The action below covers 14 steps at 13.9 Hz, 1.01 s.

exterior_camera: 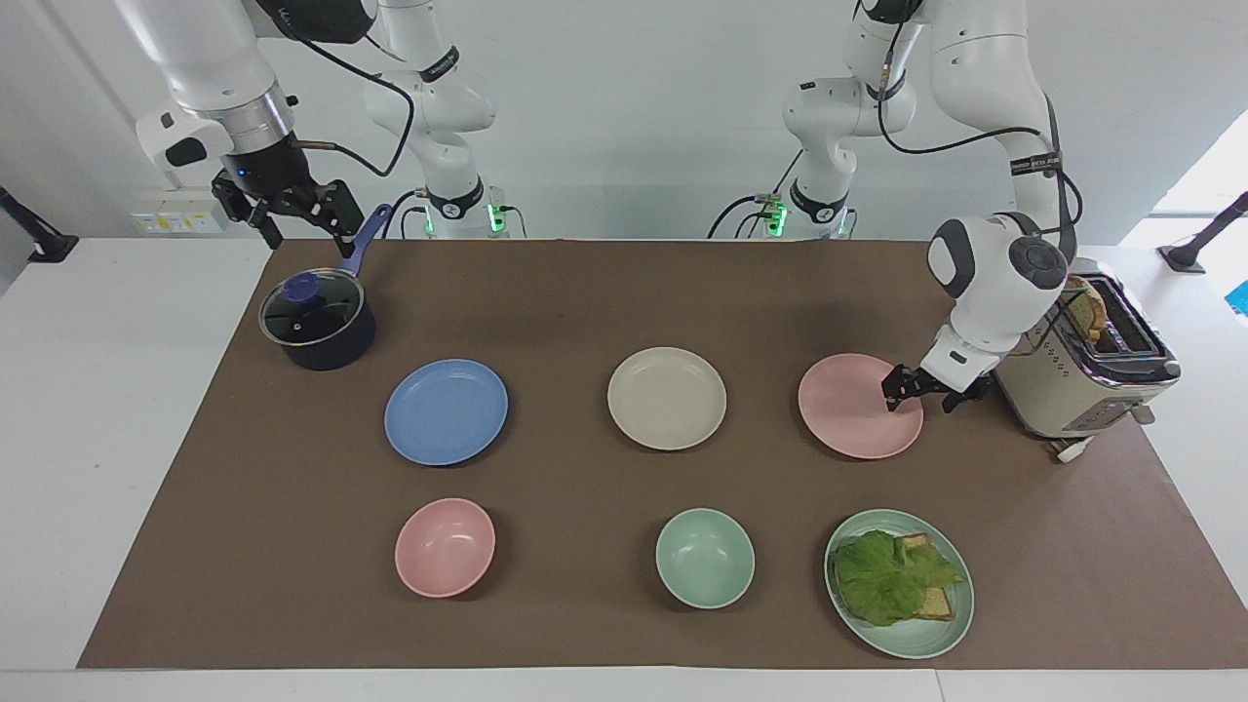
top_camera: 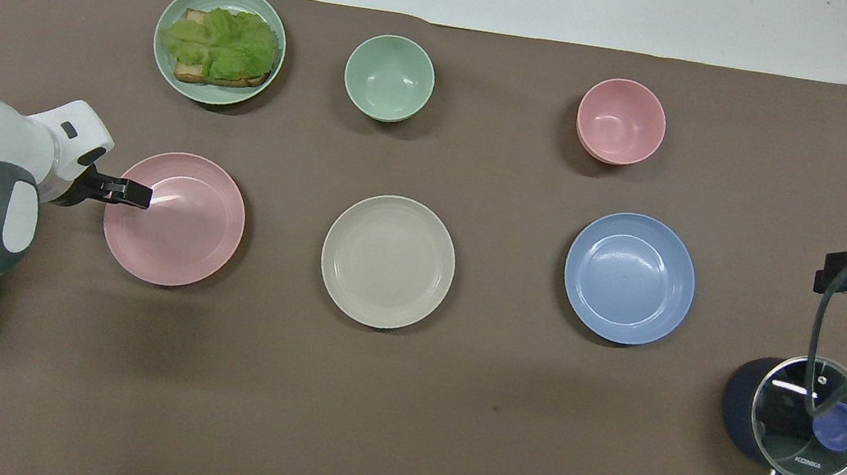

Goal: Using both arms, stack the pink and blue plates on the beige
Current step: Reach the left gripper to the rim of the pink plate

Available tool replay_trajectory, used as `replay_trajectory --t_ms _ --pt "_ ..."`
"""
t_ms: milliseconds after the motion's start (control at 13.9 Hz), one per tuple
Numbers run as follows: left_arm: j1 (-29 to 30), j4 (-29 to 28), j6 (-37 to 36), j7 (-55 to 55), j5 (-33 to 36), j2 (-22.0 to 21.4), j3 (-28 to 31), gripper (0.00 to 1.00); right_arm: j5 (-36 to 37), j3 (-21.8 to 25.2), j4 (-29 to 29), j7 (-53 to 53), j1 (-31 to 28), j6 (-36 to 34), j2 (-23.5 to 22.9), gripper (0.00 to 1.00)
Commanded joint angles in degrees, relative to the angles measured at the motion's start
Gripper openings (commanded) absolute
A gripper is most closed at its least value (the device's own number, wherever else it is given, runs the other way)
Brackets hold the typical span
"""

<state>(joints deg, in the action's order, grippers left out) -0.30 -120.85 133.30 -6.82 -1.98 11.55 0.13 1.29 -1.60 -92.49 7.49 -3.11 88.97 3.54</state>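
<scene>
Brown mat: the tabletop (exterior_camera: 97, 390) was covered by it, and every dish was set on it.
Pink plate (exterior_camera: 858, 406): it was laid flat at the left arm's end of the row, beside the toaster (exterior_camera: 1082, 370), and not yet lifted.
Beige plate (exterior_camera: 667, 398): it was found bare in the middle of the row, between the pink and the blue, apart from both.
Blue plate (exterior_camera: 447, 411): it was left flat toward the right arm's end, untouched.
Left claw (exterior_camera: 921, 388): it was held low over the pink plate's rim, on the side next to the toaster, spread wide; nothing was gripped, and contact could not be told.
Right claw (exterior_camera: 291, 210): it was kept waiting in the air just past the saucepan, on the side away from its handle, spread wide and empty.
Progress: nothing was stacked; judged from the layout, the first pick-up was only being approached, and both plates remained to be moved onto the beige one.
Count, plates: four were counted: pink, beige, blue, and a green plate (exterior_camera: 912, 639) loaded with bread and lettuce.
Count, bowls: two were counted, a pink bowl (exterior_camera: 445, 546) and a green bowl (exterior_camera: 704, 558).
Count, other: one lidded saucepan (exterior_camera: 317, 320) and one toaster were counted.
</scene>
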Motion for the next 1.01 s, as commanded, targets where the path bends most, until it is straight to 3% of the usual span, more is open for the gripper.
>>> replay_trajectory --t_ms 0,216,288,360,936 --pt "0.6 -0.7 1.8 -1.4 -0.5 0.2 -0.2 0.74 0.0 -0.3 -1.4 0.1 -0.6 0.8 1.2 1.00" --pt "0.6 -0.6 1.6 -1.5 -0.5 0.4 -0.3 0.38 0.1 -0.3 -1.4 0.0 -0.6 0.8 1.2 1.00" --pt "0.6 -0.2 1.4 -1.4 -0.5 0.5 -0.3 0.16 0.1 -0.3 -1.4 0.0 -0.6 0.8 1.2 1.00" --pt "1.1 0.0 0.7 -2.1 -0.5 0.5 -0.2 0.00 0.0 -0.2 -1.4 0.0 -0.6 0.8 1.2 1.00" --pt "3.3 8.6 -14.2 -5.4 -0.8 -0.3 -0.5 0.00 0.1 -0.2 -1.4 0.0 -0.6 0.8 1.2 1.00"
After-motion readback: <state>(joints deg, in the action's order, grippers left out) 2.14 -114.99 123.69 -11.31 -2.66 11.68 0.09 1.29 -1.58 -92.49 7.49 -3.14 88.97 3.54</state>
